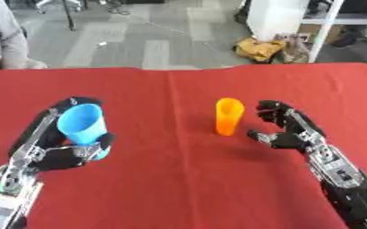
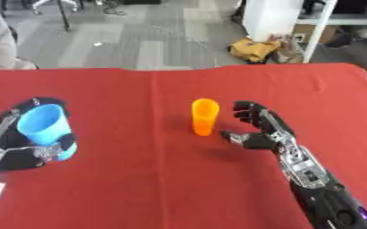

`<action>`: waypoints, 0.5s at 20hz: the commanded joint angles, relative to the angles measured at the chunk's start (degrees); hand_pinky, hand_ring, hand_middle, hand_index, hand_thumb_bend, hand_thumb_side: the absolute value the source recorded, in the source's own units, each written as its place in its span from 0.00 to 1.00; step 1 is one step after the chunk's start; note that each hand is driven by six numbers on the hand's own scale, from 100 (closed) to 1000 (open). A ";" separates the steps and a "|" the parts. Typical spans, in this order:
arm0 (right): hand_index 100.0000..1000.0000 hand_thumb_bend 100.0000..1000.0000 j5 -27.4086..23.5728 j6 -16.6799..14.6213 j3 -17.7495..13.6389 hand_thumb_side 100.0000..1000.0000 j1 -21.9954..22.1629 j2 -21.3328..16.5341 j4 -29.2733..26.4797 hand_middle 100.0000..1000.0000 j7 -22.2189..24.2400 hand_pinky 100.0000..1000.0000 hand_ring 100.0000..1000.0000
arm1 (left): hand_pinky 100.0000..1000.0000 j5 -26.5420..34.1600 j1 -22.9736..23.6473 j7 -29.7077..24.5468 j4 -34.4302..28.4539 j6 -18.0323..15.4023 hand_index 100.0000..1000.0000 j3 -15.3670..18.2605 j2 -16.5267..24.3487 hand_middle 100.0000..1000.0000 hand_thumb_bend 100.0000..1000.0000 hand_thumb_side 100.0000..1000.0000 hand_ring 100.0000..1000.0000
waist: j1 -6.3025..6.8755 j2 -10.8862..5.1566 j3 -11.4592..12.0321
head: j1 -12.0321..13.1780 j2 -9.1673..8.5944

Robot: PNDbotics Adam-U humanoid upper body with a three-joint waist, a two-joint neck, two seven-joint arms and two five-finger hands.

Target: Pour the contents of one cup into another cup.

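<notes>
A light blue cup (image 1: 83, 125) is held at the left of the red table, its mouth tilted toward me; my left hand (image 1: 65, 154) is shut on it, fingers curled behind and thumb in front. A tall orange cup (image 1: 228, 116) stands upright near the middle of the table. Just to its right is my right hand (image 1: 284, 132), open, with curved fingers and thumb facing the orange cup and a small gap between them. I see nothing inside either cup.
The red cloth (image 1: 179, 188) covers the whole table. Beyond its far edge lie a grey floor, a yellow bag (image 1: 258, 48) and white furniture. A person in grey (image 1: 0, 36) sits at the far left corner.
</notes>
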 commanded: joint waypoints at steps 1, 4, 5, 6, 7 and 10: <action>0.83 0.53 -0.10 -0.20 -0.14 0.00 -2.33 -2.04 2.21 0.74 0.23 0.85 0.78 | 0.38 0.30 -0.59 -0.47 -1.50 -0.18 0.71 -0.21 0.02 0.52 0.40 0.00 0.45 | 0.09 -0.72 0.56 | -0.70 -0.73; 0.83 0.53 -0.28 -0.46 -0.16 0.00 -3.75 -2.08 4.15 0.74 0.24 0.85 0.78 | 0.39 0.32 -0.47 -0.71 -2.07 -0.37 0.71 -0.35 -0.16 0.52 0.40 0.00 0.45 | 0.12 -0.57 1.41 | -1.21 -0.97; 0.83 0.53 -0.27 -0.50 -0.13 0.00 -4.20 -2.12 4.75 0.73 0.27 0.85 0.78 | 0.39 0.37 -0.43 -0.76 -2.33 -0.42 0.71 -0.37 -0.21 0.52 0.40 0.00 0.45 | 0.10 -0.51 1.70 | -1.37 -1.07; 0.83 0.53 -0.23 -0.55 -0.11 0.00 -4.59 -2.12 5.27 0.73 0.30 0.85 0.78 | 0.39 0.44 -0.39 -0.81 -2.58 -0.44 0.71 -0.38 -0.25 0.52 0.40 0.00 0.45 | 0.08 -0.45 1.96 | -1.50 -1.14; 0.83 0.53 -0.18 -0.61 -0.10 0.00 -4.92 -2.10 5.73 0.73 0.32 0.85 0.78 | 0.39 0.50 -0.35 -0.86 -2.78 -0.45 0.70 -0.38 -0.28 0.52 0.40 0.00 0.45 | 0.06 -0.41 2.18 | -1.59 -1.20; 0.83 0.53 -0.08 -0.81 -0.04 0.00 -5.81 -2.00 6.91 0.73 0.27 0.84 0.77 | 0.39 0.50 -0.27 -1.17 -3.13 -0.47 0.70 -0.47 -0.38 0.52 0.40 0.00 0.45 | 0.02 -0.27 2.82 | -1.92 -1.38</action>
